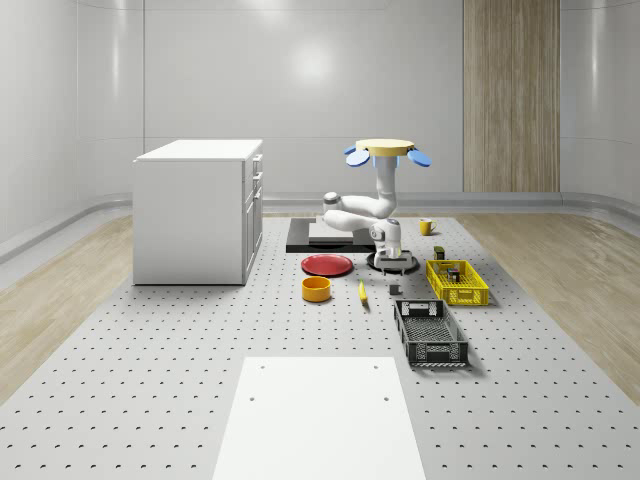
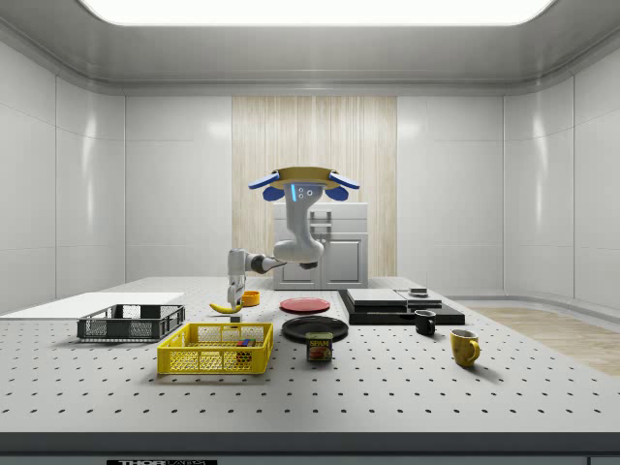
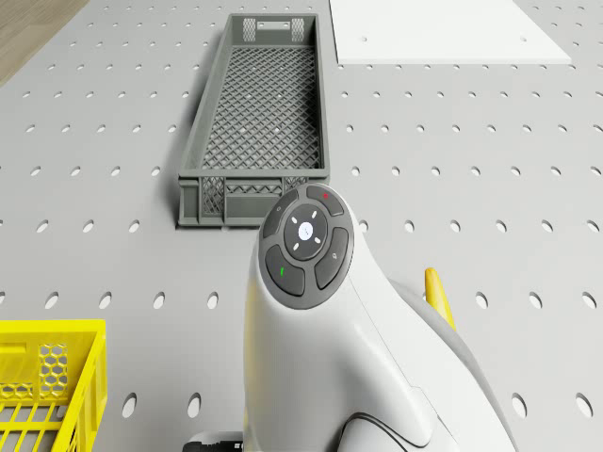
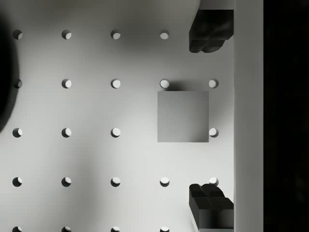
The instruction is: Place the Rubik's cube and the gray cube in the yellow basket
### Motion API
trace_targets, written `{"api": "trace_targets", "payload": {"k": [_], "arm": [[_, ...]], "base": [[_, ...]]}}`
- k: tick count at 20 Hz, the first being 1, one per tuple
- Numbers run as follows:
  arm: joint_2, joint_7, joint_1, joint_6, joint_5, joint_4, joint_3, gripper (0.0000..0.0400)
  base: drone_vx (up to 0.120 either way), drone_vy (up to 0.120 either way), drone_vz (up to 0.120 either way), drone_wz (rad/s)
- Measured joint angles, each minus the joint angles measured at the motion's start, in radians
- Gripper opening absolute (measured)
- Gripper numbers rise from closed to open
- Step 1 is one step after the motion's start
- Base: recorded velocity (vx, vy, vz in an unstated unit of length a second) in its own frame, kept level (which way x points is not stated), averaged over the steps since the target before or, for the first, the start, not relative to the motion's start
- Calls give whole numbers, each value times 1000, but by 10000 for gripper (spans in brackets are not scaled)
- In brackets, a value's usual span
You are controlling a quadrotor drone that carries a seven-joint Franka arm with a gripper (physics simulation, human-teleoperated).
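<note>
While the drone [image 1: 383, 150] hovers above the perforated table [image 1: 150, 380], gripper [image 4: 211, 118] hangs fingers [image 4: 208, 31] spread over the gray cube [image 4: 183, 116], just left of the yellow basket [image 1: 457, 282] in the whole-scene view.

The drone [image 1: 389, 150] hovers above the bench [image 1: 180, 360], its yellow disc body level and blue rotors spread to each side; the white arm [image 1: 372, 205] hangs from its underside, drops straight down, bends at an elbow toward the whole-scene view's left, then folds back and down; the wrist points vertically at the bench; the tool [image 4: 211, 116] hangs low over the surface, its two dark fingers [image 4: 208, 31] spread apart, touching nothing.
</note>
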Motion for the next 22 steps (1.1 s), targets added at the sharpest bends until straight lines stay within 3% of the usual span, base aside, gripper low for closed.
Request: {"api": "trace_targets", "payload": {"k": [22], "arm": [[11,20,-54,62,-179,57,-188,400]], "base": [[0,0,0,0]]}}
